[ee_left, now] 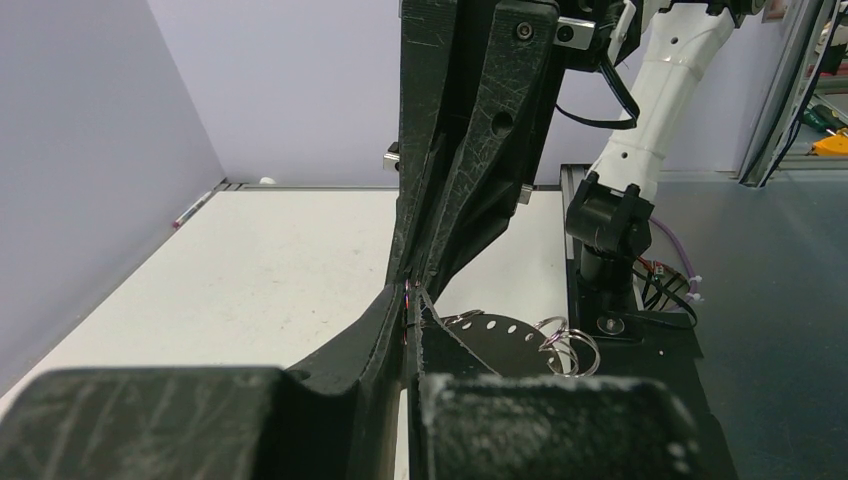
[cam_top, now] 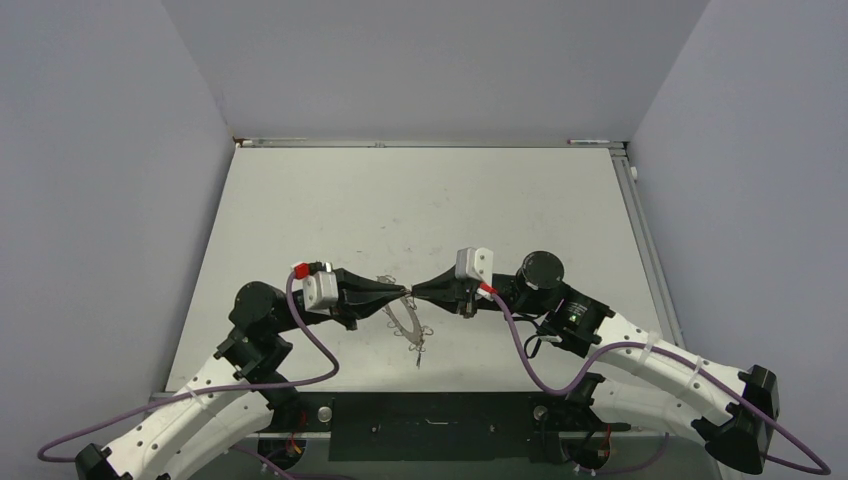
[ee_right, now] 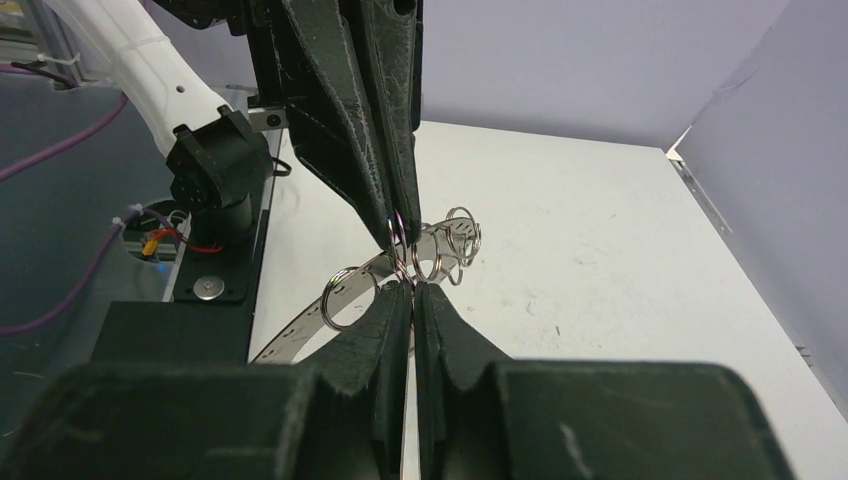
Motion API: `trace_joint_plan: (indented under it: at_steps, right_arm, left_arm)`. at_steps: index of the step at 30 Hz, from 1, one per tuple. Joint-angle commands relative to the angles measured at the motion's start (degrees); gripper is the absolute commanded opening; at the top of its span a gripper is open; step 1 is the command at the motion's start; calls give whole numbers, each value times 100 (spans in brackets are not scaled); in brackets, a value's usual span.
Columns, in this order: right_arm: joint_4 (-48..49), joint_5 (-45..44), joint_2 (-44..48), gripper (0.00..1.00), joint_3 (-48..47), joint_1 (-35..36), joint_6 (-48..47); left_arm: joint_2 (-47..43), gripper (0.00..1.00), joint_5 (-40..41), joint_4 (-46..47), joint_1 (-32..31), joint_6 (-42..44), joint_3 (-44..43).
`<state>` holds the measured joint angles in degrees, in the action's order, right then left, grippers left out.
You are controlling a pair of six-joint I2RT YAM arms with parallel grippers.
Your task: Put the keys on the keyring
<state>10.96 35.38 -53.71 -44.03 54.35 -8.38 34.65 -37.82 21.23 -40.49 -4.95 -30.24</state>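
The keyring (cam_top: 403,318) is a flat grey band with punched holes, rimmed with thin wire loops. It hangs tilted between the two arms. My left gripper (cam_top: 404,291) is shut on one wire loop at its tips (ee_left: 410,300); the band (ee_left: 500,335) and more loops (ee_left: 566,345) show beside its right finger. My right gripper (cam_top: 418,292) meets it tip to tip and is shut on a neighbouring loop (ee_right: 402,262) at its tips (ee_right: 412,286). The band (ee_right: 335,312) curves away to the near side below. The black-headed key is not visible in any view.
A thin dark piece (cam_top: 419,352) dangles from the ring's near end above the table (cam_top: 330,210). A black base plate (cam_top: 440,425) lies along the near edge. Grey walls enclose the table on the left, back and right.
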Motion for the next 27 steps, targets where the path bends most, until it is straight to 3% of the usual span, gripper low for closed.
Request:
trace_joint_plan:
  at_steps: [1,12,16,17,22,27]
  right_arm:
    - [229,153,10,5,-219,-39,-24]
    - [1894,-587,344,5,669,-39,983]
    - [1949,-581,316,6,719,-41,1095]
    - [1885,-525,282,7,675,-41,1088]
    - [1411,-333,134,34,376,-31,893]
    - [1207,-324,243,37,271,-38,545]
  left_arm:
    - [-115,0,41,494,37,-65,-46]
    - [-232,0,328,852,136,-263,83]
    - [-258,0,407,890,154,-269,106]
    - [-258,0,403,898,163,-277,106]
    - [-232,0,374,900,173,-278,97]
    - [-175,0,229,856,173,-243,78]
